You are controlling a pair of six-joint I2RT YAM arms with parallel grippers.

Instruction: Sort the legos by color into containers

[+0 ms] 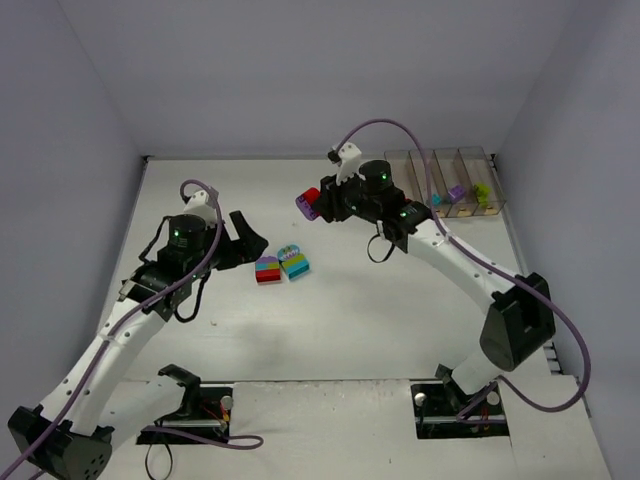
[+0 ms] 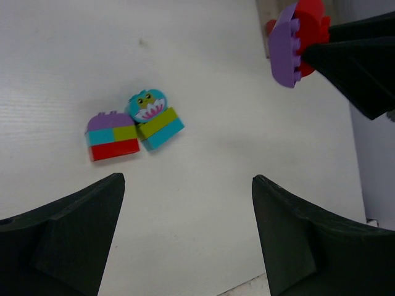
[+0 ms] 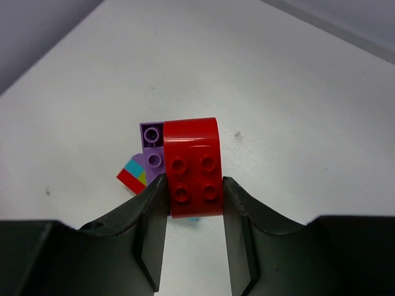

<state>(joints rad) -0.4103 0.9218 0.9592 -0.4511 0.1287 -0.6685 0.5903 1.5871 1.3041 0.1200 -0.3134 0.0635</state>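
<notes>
Right gripper pinching red-purple lego between fingertips.

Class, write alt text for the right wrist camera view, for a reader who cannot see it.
The right claw is shut on a red brick joined to a purple brick, held above the white table. A multicolour stack shows beneath.

Overhead view looking down, wrist views close, all sharing the stacked legos.

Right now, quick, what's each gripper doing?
Left gripper: open, holding nothing.
Right gripper: shut on the red-and-purple lego stack.
</notes>
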